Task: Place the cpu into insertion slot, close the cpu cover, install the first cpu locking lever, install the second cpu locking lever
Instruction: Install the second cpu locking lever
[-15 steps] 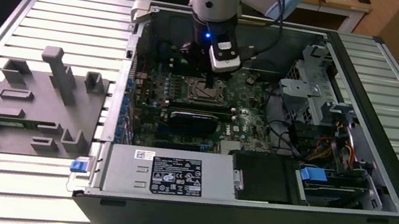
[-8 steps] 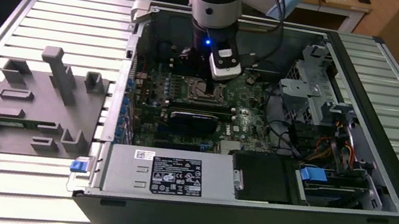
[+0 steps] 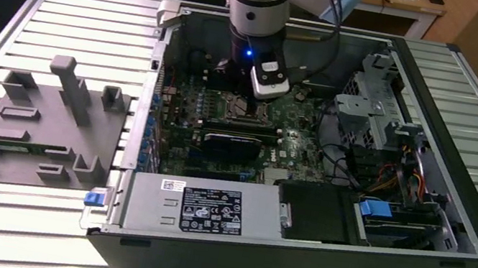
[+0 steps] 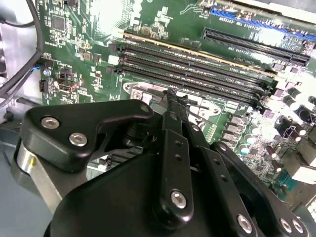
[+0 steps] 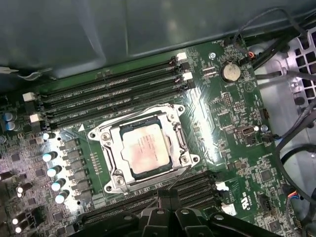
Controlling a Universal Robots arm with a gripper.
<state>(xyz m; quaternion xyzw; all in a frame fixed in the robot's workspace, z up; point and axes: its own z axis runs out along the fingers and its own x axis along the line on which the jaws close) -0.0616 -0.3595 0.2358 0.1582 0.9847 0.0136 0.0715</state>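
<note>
Slatted table [image 3: 65, 10], grey fixture [image 3: 45, 131] beside case [image 3: 296, 260]

The cpu [image 5: 143, 147] has a dull, matt silver-grey metal top with a faint pinkish sheen, framed by the cpu cover [image 5: 174, 132] of bright, smooth, reflective metal. The circuit board [image 5: 232, 103] is glossy green, with matt black plastic memory slots [image 5: 108, 96]. The gripper [image 4: 170, 96] is matt black with shiny metal screw heads, and the fixture block [image 3: 45, 127] is matt grey plastic.
</note>
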